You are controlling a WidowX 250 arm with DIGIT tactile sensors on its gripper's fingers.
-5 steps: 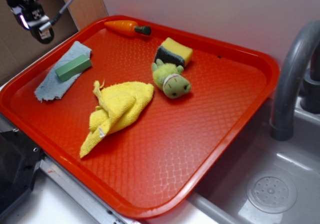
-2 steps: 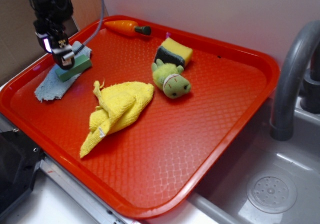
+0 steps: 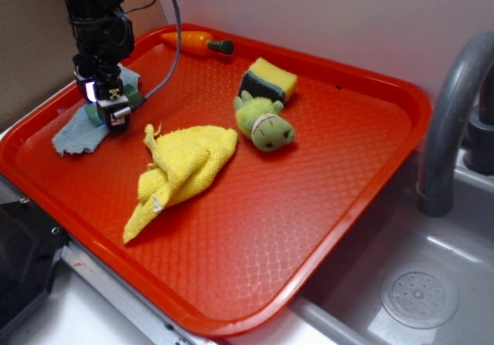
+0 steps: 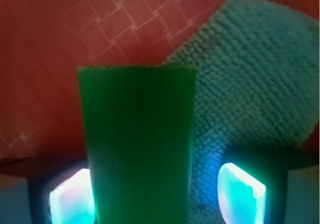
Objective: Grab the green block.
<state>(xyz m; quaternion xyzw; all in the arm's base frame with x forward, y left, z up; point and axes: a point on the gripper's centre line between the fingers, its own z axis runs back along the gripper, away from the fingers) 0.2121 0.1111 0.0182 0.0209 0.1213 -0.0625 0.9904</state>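
Red tray (image 3: 324, 206): it holds every item and sits beside a sink with a grey faucet (image 3: 455, 106) at the right.

Yellow cloth (image 3: 181, 167): crumpled near the tray's middle, well apart from the work area. Not involved.

Blue cloth (image 3: 71, 133): flat at the tray's left end, under the target. In the wrist view its knit texture fills the right side.

Sponge (image 3: 270, 79), plush toy (image 3: 264, 125), carrot (image 3: 197, 42): 3 distractors along the far edge and centre, all apart from the arm.

Gripper (image 3: 116, 107): lowered over the left end of the tray, pointing down at the target. In the wrist view its 2 pads (image 4: 242, 191) stand apart, 1 on each side of the bar. The left pad sits just beside the bar's edge; a strip of cloth shows between the right pad and the bar. The jaws are spread and not clamped.

Green block (image 4: 137, 144): lying on the blue cloth, between the pads. In the exterior view only small parts show beside the gripper, so the depth of the pads relative to the bar is uncertain; they appear to be at its level.

Progress: approach and alignment look done. Remaining: close on the bar across its narrow width, then lift. The grab itself is not yet made.
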